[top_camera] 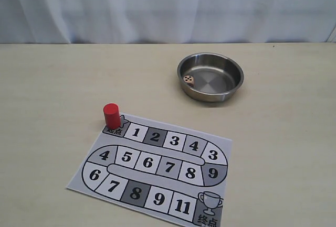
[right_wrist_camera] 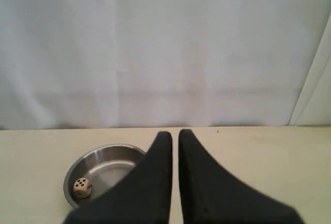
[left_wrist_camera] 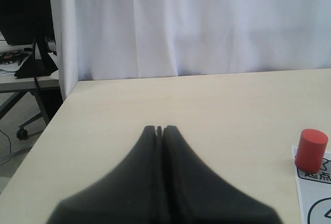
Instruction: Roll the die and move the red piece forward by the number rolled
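- Left tool hangs over bare desk, fingers pressed together, holding nothing. The red piece stands ahead of it, off toward the other arm's side, upright on the start corner of the board.
- Right tool is all but together, with only a thin slit between its fingers, and it's empty too. The die lies ahead of it, toward the left arm's side, inside the steel bowl and close to the wall.
- Watch that spot: with the die so near the wall, a finger may strike the rim or shove the bowl instead of closing on the cube.
- A hard toss could bounce it out across the desk.
- A careless pinch may topple the red piece or drag the board.
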### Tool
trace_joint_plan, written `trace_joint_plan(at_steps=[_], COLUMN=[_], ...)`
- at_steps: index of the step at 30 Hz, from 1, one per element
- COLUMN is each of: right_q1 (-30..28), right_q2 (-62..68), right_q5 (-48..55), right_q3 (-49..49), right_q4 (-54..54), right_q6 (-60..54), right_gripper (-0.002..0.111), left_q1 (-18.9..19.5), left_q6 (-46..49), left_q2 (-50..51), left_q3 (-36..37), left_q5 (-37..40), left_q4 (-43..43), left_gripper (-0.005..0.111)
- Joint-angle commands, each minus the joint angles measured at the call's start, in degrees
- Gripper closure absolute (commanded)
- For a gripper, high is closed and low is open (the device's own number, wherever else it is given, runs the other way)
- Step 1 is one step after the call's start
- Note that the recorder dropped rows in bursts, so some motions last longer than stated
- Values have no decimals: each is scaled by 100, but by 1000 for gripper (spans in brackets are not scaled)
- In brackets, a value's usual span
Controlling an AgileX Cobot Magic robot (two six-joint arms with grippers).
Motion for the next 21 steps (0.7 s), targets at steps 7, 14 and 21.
trace_joint_plan(at_steps=[7,14,21], right_q1=[15,15,15], right_q2=[1567,2709,3952], right_q5=[-565,105,1036], right_q3=[-133,-1034,-1979], right_q4=[8,95,1323], right_q6=[-165,-294,-1493], right_gripper=[104,87,70], left_q1=[-9,-9,-9], left_q6=[-27,-27,-27], left_q2=[-16,-16,-16], left_q3=[-43,-43,-43], left_q5=[-71,-71,-84], left_q4=[-3,-3,-3], left_gripper=[107,107,107])
